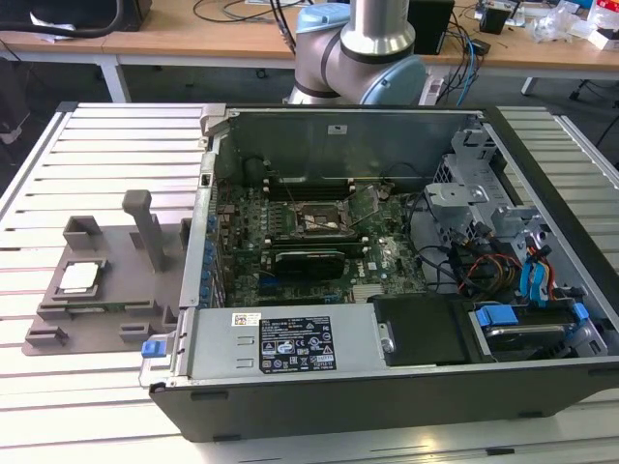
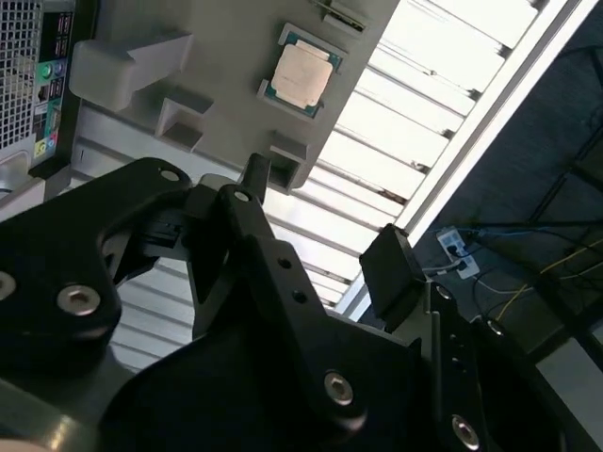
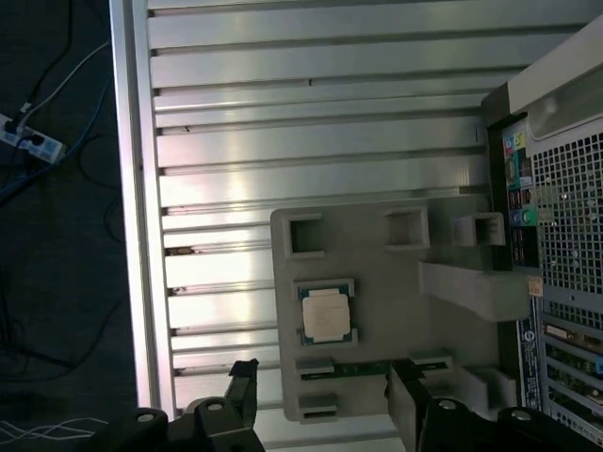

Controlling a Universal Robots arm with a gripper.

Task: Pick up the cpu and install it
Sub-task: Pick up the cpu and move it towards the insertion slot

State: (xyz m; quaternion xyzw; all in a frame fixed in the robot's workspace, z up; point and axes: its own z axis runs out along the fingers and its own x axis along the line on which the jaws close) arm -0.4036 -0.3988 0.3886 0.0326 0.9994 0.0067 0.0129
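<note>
The cpu (image 1: 79,277) is a small silvery square chip lying flat in a recess of the grey fixture plate (image 1: 108,311), on the exterior view's left beside the open computer case (image 1: 387,242). Both wrist views show the cpu (image 3: 327,314) (image 2: 301,75) from above. My gripper (image 3: 323,386) (image 2: 325,226) hangs well above the plate, open, with nothing between its dark fingers (image 3: 240,377). The cpu sits just beyond the fingertips, apart from them. Inside the case, the dark socket frame (image 1: 319,220) lies on the green motherboard.
The fixture plate (image 3: 377,254) carries upright posts (image 1: 145,222) and small blocks around the chip. A slatted metal table (image 1: 106,155) holds the plate and the case. The arm's base (image 1: 358,48) stands behind the case. Cables and drive bays (image 1: 503,251) crowd the case's right side.
</note>
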